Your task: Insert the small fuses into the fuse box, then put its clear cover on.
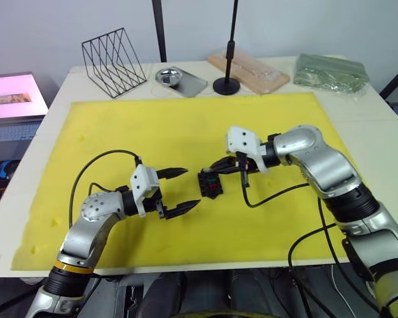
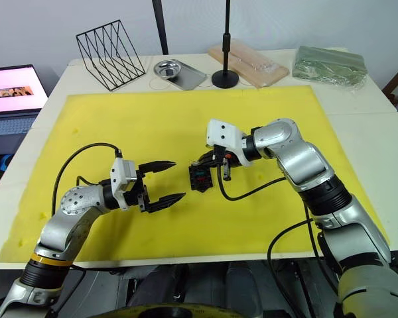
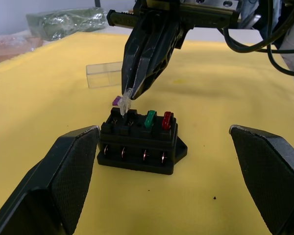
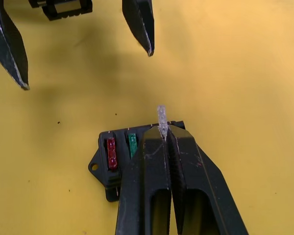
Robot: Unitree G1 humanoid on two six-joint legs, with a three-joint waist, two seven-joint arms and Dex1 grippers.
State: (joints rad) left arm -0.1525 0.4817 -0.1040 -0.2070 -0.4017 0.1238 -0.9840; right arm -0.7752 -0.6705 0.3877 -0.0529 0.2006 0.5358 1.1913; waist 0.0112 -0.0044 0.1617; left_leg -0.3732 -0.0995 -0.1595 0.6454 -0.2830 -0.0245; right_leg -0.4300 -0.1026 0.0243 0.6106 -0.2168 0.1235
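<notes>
Two fuses seated, a third at the slots

Right gripper (image 3: 126, 98) pinches the greyish clear fuse (image 3: 124, 103) over the fuse box (image 3: 138, 142) on the yellow mat (image 1: 186, 126), beside green fuse (image 3: 150, 119) and red fuse (image 3: 166, 120); left gripper (image 1: 179, 191) gapes nearby, clear cover (image 3: 104, 75) behind.

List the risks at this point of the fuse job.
1. The right gripper pinches the greyish clear fuse only by its top, over the fuse box; it may tilt and miss its slot.
2. The purple fuse lies on the mat behind the box, unlike the seated green fuse and red fuse; the fingers might knock it.
3. The left gripper is open and apart from the box, so pushing may slide it.
</notes>
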